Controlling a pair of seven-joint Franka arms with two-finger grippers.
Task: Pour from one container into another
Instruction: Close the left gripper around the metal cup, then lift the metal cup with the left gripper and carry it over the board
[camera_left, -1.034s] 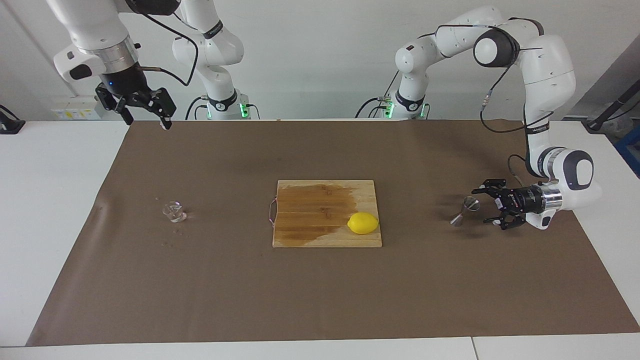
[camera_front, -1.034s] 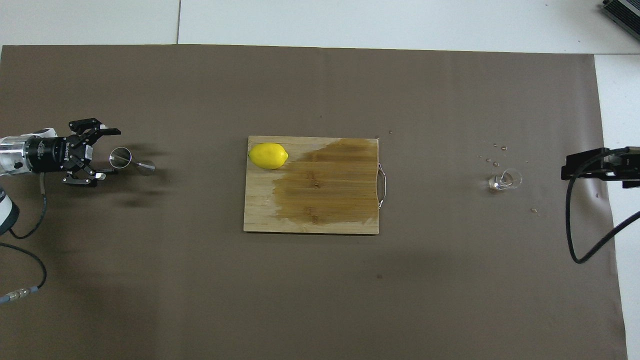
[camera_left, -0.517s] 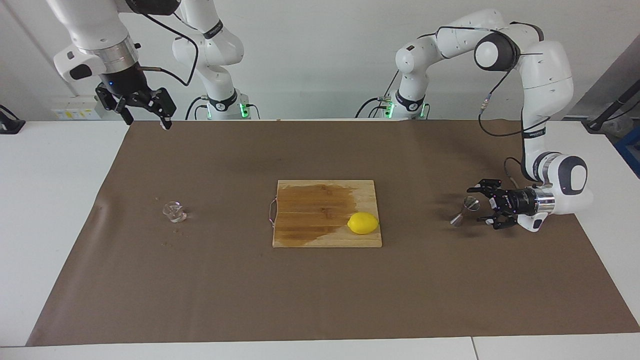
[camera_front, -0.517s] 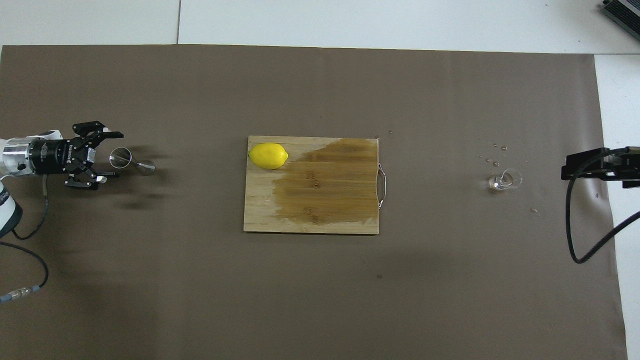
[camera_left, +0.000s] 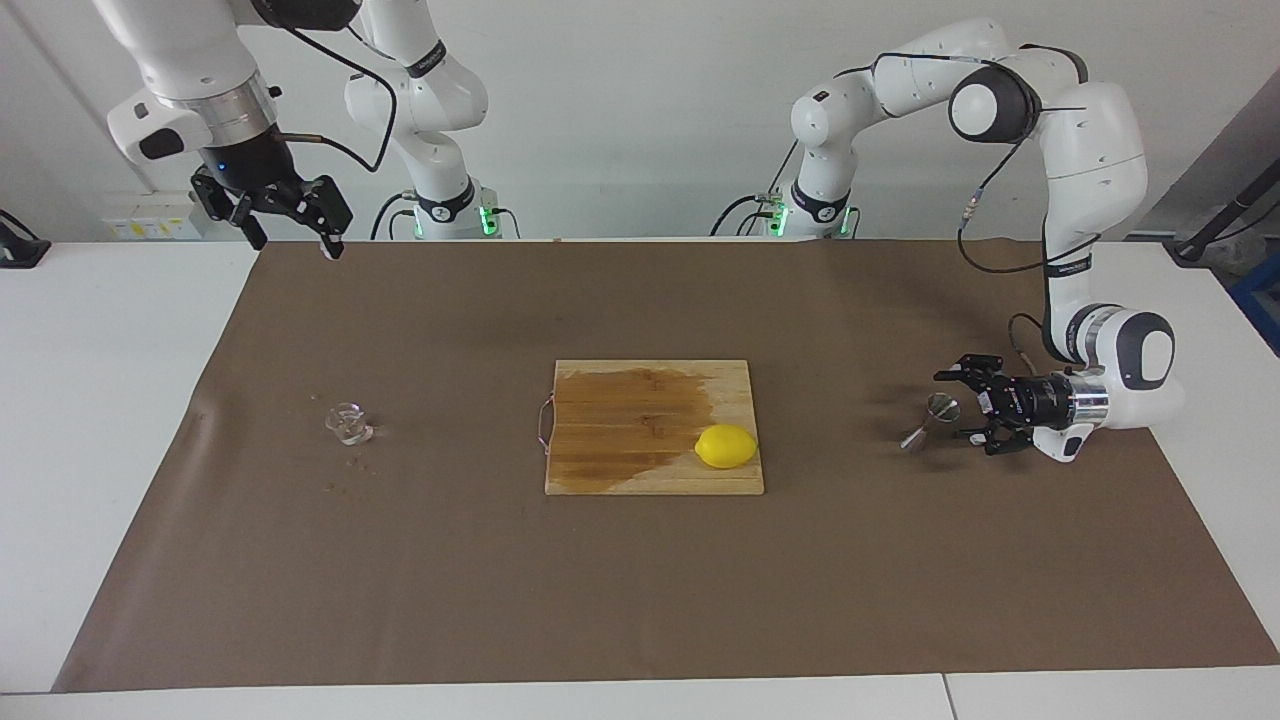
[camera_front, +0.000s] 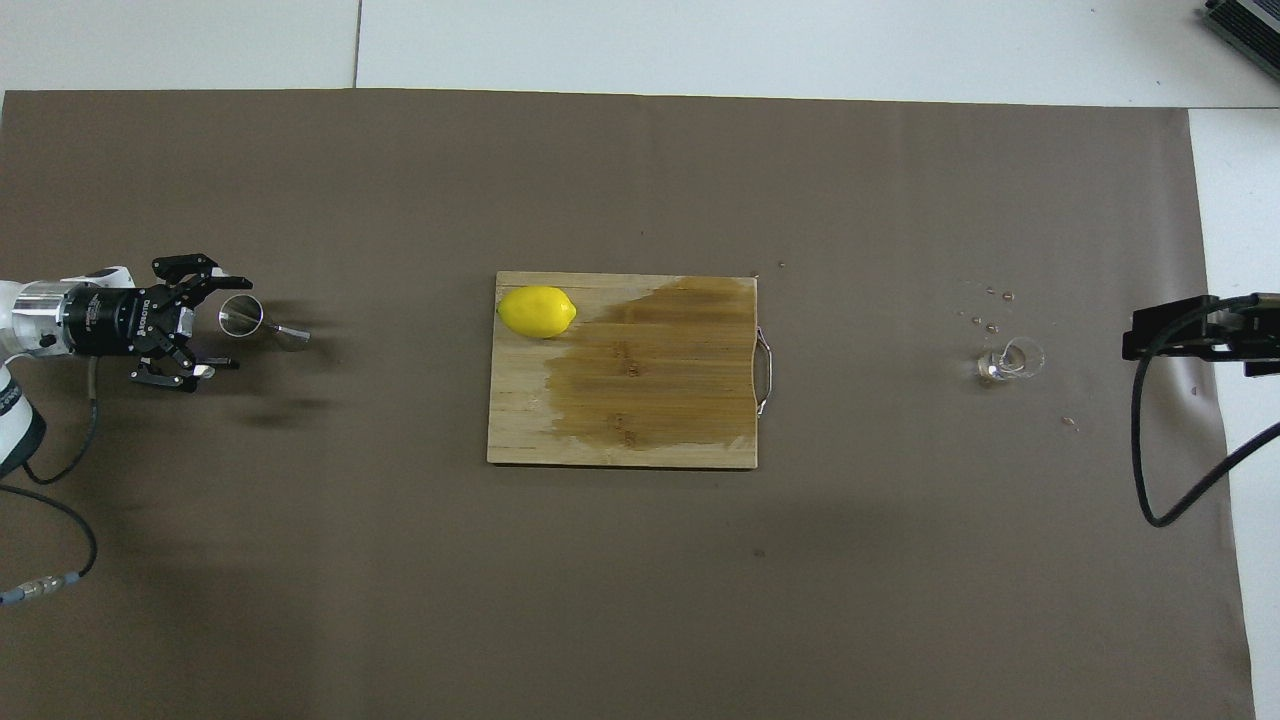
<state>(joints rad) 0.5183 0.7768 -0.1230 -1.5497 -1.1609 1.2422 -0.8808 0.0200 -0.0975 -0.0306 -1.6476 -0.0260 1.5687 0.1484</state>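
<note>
On the brown mat toward my left arm's end of the worktop (camera_left: 100, 420), the steel jigger (camera_left: 929, 421) stood upright, its upper cone's rim just beside the tips of my left claw (camera_left: 958, 405). That claw lay low and level with its fingers spread, one on either side of the upper cone, and I could not tell whether either finger touched the metal. My right claw (camera_left: 296, 235) hung high over the mat's right-hand end, open and empty; from overhead only a dark bracket and cable of that arm showed at the frame's edge. The tiny clear glass cup (camera_left: 347, 422) sat on the mat toward my right arm's end, hard to make out against the brown, with small droplets (camera_front: 985, 310) scattered near it. Between the two containers lay the wooden cutting board (camera_left: 620, 470), part of it darkened, with a lemon (camera_left: 726, 446) on one corner.
</note>
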